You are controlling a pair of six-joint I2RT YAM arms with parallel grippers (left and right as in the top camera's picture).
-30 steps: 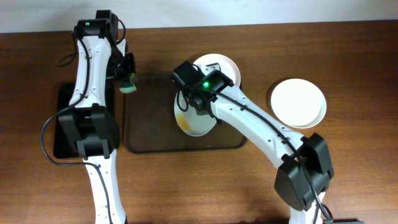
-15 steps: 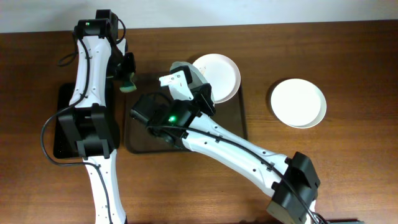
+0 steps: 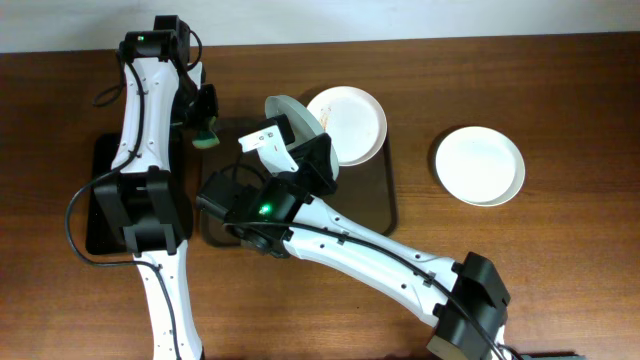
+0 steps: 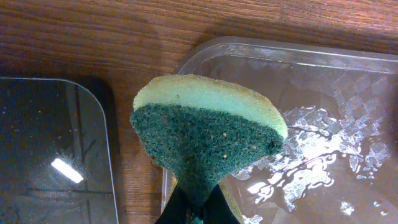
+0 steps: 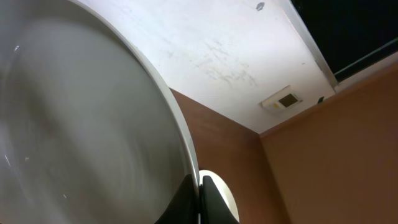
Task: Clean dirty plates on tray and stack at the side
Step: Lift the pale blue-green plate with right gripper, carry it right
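The right tool (image 5: pixel 200 190) grips a white plate (image 3: pixel 283 112) by its rim, held over the brown tray (image 3: pixel 375 190), tilted steeply, free rim toward the far side. A brown-smudged plate (image 3: pixel 350 122) lies flat at the tray's far right corner. The left tool (image 4: pixel 194 210) pinches a green sponge (image 4: pixel 208 134).

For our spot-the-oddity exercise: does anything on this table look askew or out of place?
Yes. One smudged plate overhangs the tray at its far rim instead of lying flat inside it. The right gripper holds a second plate tipped up on edge above the tray.
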